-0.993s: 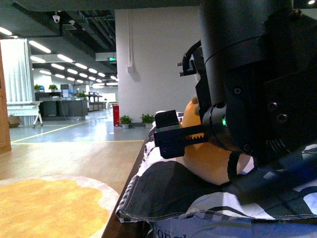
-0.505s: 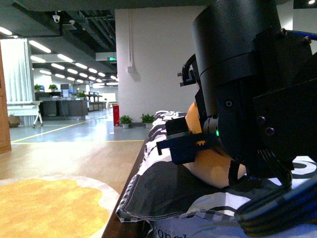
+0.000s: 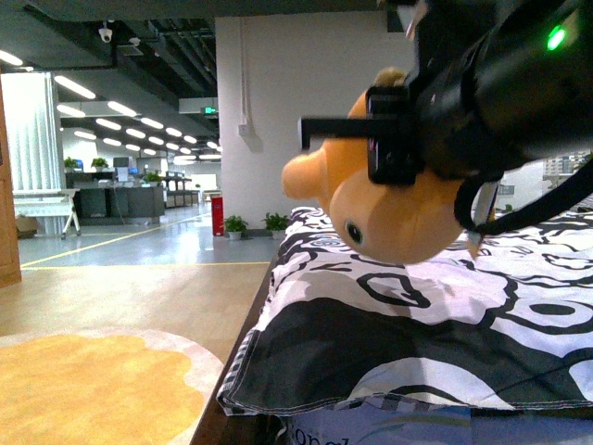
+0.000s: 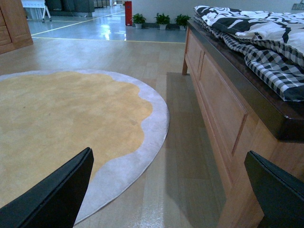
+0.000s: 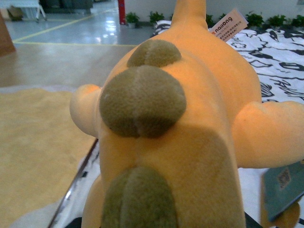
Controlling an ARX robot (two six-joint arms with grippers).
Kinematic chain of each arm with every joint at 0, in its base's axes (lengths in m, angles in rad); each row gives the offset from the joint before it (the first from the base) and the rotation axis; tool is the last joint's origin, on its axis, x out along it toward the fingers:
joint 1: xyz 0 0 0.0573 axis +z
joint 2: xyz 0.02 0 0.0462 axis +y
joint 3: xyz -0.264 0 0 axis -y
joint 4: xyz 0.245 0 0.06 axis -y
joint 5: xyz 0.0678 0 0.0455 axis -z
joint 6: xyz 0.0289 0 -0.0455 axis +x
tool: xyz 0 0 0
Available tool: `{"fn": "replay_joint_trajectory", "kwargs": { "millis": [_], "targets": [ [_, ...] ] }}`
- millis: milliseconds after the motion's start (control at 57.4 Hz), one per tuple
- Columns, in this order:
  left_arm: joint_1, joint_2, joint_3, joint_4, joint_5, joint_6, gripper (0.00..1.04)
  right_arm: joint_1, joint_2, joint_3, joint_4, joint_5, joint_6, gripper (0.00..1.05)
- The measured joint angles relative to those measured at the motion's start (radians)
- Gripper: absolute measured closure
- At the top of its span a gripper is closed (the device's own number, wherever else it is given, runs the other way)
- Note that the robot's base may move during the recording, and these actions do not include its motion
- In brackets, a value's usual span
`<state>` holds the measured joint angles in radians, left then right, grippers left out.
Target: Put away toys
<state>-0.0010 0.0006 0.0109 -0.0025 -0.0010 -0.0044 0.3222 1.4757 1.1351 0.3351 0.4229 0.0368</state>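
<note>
The plush animal, orange-yellow with a dark eye, hangs in the air above the black-and-white quilt, clear of it. My right gripper is shut on its upper body, one black finger sticking out to the left. In the right wrist view the plush animal fills the frame, showing olive-green back spots and a white tag; the jaws are hidden behind it. My left gripper is open and holds nothing, low over the wooden floor beside the bed frame.
A round yellow rug with a pale border lies on the floor left of the bed. The quilt hangs over the bed's edge. Beyond is an open office hall with potted plants and a red bin.
My right arm has risen and lifted the plush animal off the quilt. The arm's dark bulk, which covered the right half of the front view, is now up at the top right.
</note>
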Motion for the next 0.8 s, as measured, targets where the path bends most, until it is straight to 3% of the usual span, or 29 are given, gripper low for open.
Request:
{"fn": "replay_joint_trajectory", "kwargs": {
  "millis": [488, 801],
  "targets": [
    [0.0, 0.0, 0.0, 0.0, 0.0, 0.0, 0.06, -0.017, -0.425, -0.196, -0.112, -0.262, 0.106, 0.88],
    [0.0, 0.0, 0.0, 0.0, 0.0, 0.0, 0.06, -0.053, -0.756, -0.415, -0.169, -0.316, 0.126, 0.88]
  ]
}}
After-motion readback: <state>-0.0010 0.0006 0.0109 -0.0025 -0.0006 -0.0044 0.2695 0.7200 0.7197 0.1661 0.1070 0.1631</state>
